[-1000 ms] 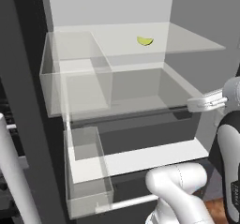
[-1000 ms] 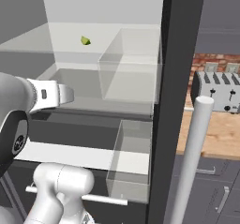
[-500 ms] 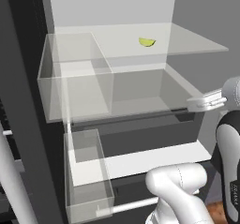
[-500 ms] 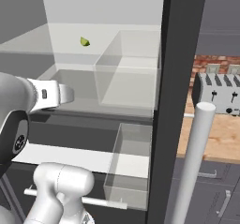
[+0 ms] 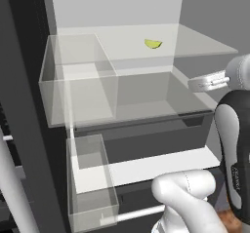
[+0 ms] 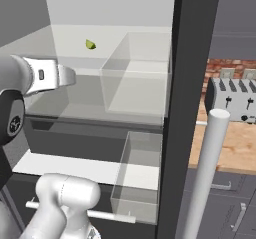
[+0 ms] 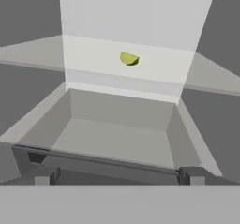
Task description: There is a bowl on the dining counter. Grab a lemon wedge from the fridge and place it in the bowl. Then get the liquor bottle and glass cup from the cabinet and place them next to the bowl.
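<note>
The lemon wedge (image 5: pixel 153 43) (image 6: pixel 90 44) (image 7: pixel 129 58) lies alone, small and yellow, on a clear shelf (image 7: pixel 154 70) inside the open fridge (image 5: pixel 117 3), near the white back wall. My gripper (image 5: pixel 192 85) (image 6: pixel 73 77) (image 7: pixel 118 176) hovers in front of the shelf, at the fridge's right side, a little lower than the wedge and well short of it. Both fingertips (image 7: pixel 44 175) stand far apart with nothing between them, so it is open. The bowl, the dining counter, the cabinet, the liquor bottle and the glass cup are out of view.
A grey drawer (image 7: pixel 117 138) sits under the shelf, right below my hand. A clear bin (image 5: pixel 78 81) hangs on the fridge door, a second bin (image 5: pixel 90 178) hangs lower. The dark door edge (image 6: pixel 190 83) with its white bar handle (image 6: pixel 207 173) bounds one side; a toaster (image 6: pixel 232 100) stands beyond it.
My hand has risen from drawer height to just under the shelf's level. The whole picture has shifted slightly, so the camera moved a little. The wedge lies as before.
</note>
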Available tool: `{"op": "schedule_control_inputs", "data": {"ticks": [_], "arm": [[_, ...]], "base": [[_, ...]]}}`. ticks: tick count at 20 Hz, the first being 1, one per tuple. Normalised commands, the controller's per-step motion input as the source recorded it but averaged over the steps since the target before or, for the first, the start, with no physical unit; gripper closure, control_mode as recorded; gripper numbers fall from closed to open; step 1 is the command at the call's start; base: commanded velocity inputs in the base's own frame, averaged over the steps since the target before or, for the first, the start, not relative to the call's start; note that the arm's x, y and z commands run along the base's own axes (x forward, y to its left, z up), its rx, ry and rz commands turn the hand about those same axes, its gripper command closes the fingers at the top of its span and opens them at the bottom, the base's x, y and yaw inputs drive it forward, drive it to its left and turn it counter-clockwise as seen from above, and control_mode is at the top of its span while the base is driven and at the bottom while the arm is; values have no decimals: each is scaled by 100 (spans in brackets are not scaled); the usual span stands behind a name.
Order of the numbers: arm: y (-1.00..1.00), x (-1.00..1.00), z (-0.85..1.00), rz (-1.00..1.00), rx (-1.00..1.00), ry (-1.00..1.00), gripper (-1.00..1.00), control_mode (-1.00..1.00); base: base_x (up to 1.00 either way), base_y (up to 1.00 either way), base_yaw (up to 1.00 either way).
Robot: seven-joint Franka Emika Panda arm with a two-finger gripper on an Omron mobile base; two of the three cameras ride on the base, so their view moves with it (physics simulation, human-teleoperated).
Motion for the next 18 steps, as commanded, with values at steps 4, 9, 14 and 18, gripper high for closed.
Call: {"op": "schedule_control_inputs", "data": {"ticks": [4,9,14,18], "arm": [[0,30,72,0,0,0,-100,-100],[0,52,22,0,0,0,-100,-100],[0,65,0,2,0,0,-100,-100],[0,67,0,5,1,-1,-100,-100]], "base": [[0,0,0],[0,0,0],[0,0,0],[0,0,0]]}}
